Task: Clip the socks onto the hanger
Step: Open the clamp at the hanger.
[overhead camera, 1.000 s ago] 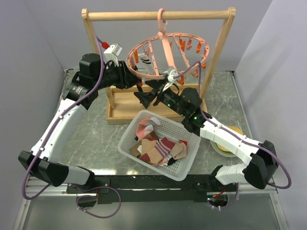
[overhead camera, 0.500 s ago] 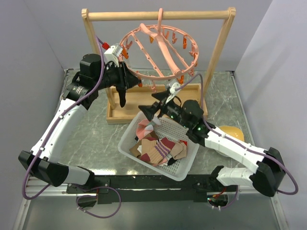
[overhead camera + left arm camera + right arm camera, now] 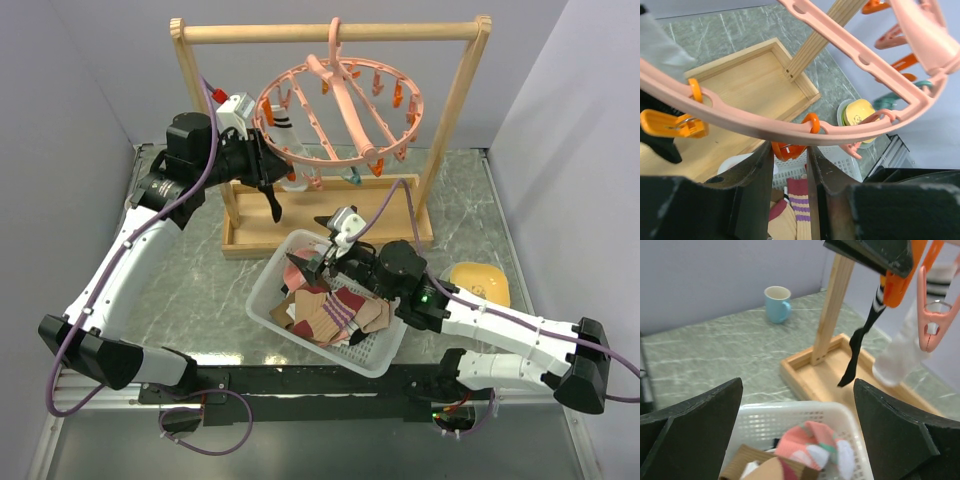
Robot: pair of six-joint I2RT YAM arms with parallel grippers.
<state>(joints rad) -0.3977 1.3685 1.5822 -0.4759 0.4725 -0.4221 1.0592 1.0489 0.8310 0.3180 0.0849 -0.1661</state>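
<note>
The left end effector (image 3: 789,151) is closed on an orange clip (image 3: 895,282) at the rim of the tilted salmon-pink ring hanger (image 3: 345,105). A black sock (image 3: 272,203) dangles from the neighbouring orange clip, and a white striped sock (image 3: 900,355) hangs from a pink clip (image 3: 930,315) just beside it. The hanger hooks over the wooden rack (image 3: 330,32) at the back of the counter (image 3: 190,290). The right end effector (image 3: 797,390), jaws spread wide and empty, hovers over the white mesh basket (image 3: 385,342), where the unclipped socks (image 3: 325,310) lie heaped, a pink sock (image 3: 810,440) nearest. The step in hand appears to be fetching the next sock. The right arm would need to drop into the basket, pinch a single sock free of the pile and lift it to a vacant clip, which the left arm would need to squeeze open.
</note>
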